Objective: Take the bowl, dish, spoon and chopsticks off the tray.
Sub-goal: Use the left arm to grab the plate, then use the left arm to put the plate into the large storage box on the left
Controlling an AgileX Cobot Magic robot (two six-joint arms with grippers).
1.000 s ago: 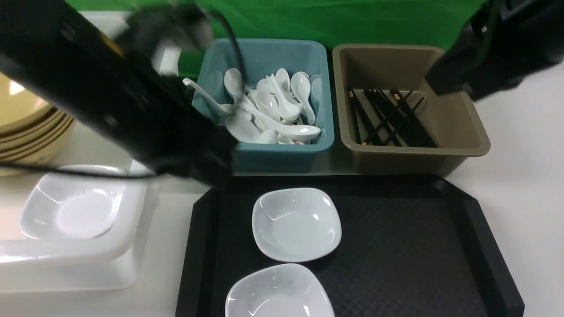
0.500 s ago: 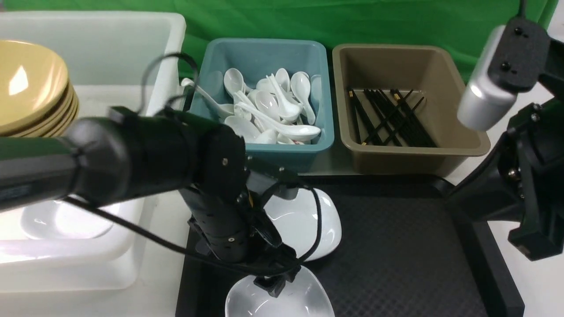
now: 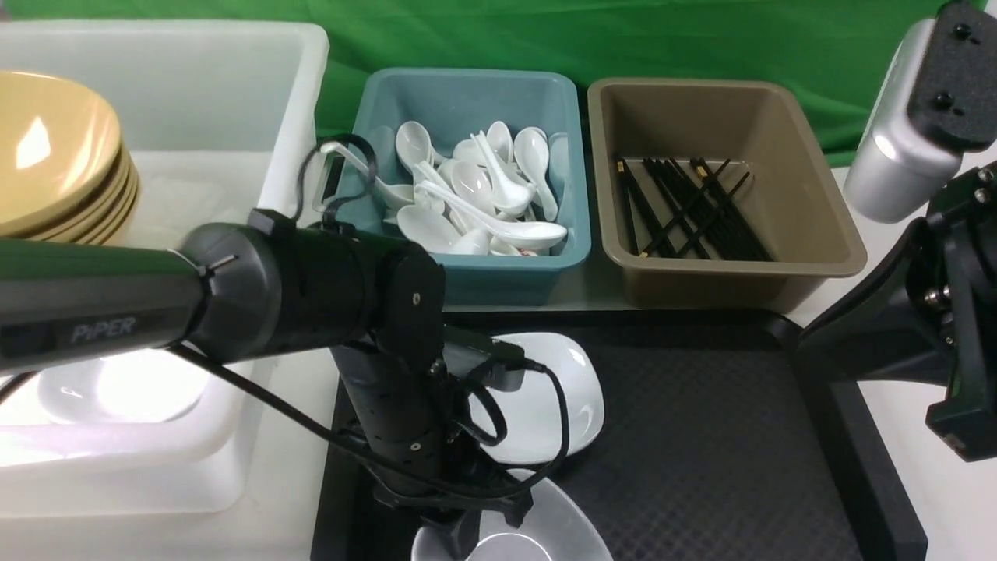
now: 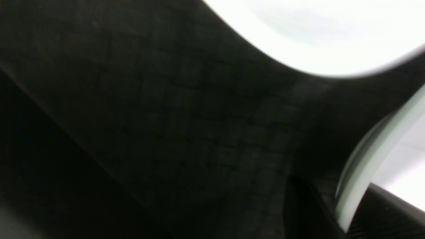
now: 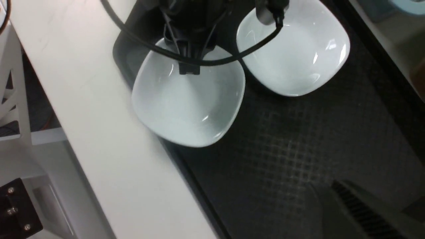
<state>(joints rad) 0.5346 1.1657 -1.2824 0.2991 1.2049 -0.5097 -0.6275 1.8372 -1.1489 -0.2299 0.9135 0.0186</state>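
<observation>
In the front view, your left tool (image 3: 466,545) had reached down at the tray's (image 3: 701,467) near left corner, right on the rim of the near dish (image 3: 545,522), which looked tilted. The far dish (image 3: 580,397) lay flat on the tray just behind the arm's wrist. Off the tray, the bowls (image 3: 54,156) were stacked in the white tub (image 3: 195,78) at far left, the spoons (image 3: 483,202) were piled in the teal tub (image 3: 467,93), and the chopsticks (image 3: 685,210) lay in the brown tub (image 3: 810,226). Your right arm (image 3: 935,312) hung well to the right, and its tool was visible in that frame. The left wrist view was dark and blurred, but you could make out the near dish's rim (image 4: 352,179) running between the two fingers (image 4: 298,205), so the tool was pinching that rim. In the right wrist view, the left tool sat clamped on the near dish's edge. That dish covered part of the tray's rim beside the tabletop (image 5: 99,132), and the far dish was just next to it. Your right tool (image 5: 327,189) hovered above bare tray with its fingers pressed together, holding nothing, well apart from both dishes.
</observation>
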